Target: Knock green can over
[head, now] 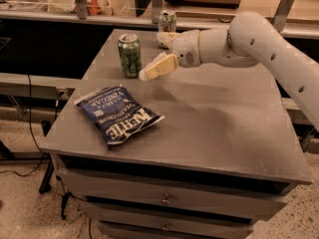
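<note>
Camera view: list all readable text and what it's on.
"KETTLE": on the chip bag, upside down.
"VINEGAR": same chip bag; its other print is blurred.
Markings on the green can: unreadable.
Markings on the white can: unreadable.
The claw, close beside the green can: no text.

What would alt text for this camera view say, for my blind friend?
A white robot arm reaches across a grey table, its end effector close beside an upright green can. A blue chip bag lies nearer the front, and a white can stands at the far edge.
</note>
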You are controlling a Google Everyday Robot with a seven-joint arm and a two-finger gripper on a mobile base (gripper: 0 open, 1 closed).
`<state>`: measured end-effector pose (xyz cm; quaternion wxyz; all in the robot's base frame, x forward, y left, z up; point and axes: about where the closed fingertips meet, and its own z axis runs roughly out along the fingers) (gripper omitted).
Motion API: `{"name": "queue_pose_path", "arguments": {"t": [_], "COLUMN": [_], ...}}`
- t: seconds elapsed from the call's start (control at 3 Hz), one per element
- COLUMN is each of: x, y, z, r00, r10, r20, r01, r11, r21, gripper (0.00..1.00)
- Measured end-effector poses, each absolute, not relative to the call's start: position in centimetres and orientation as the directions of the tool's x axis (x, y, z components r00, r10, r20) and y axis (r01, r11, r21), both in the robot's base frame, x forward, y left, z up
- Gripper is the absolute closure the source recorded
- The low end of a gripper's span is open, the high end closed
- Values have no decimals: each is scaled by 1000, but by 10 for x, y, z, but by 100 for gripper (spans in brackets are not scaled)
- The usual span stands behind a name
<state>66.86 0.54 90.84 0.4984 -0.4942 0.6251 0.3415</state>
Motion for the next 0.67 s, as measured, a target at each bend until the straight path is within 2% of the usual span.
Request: {"name": "queue_pose_path", "arguments": {"t": [0.67], "x": [683], "y": [46], "z": [900], "r00": [-18], "r10": [-176], "r20": [-984], "r01": [-967], "r11": [255], "r21": [-28], "gripper": [0]}}
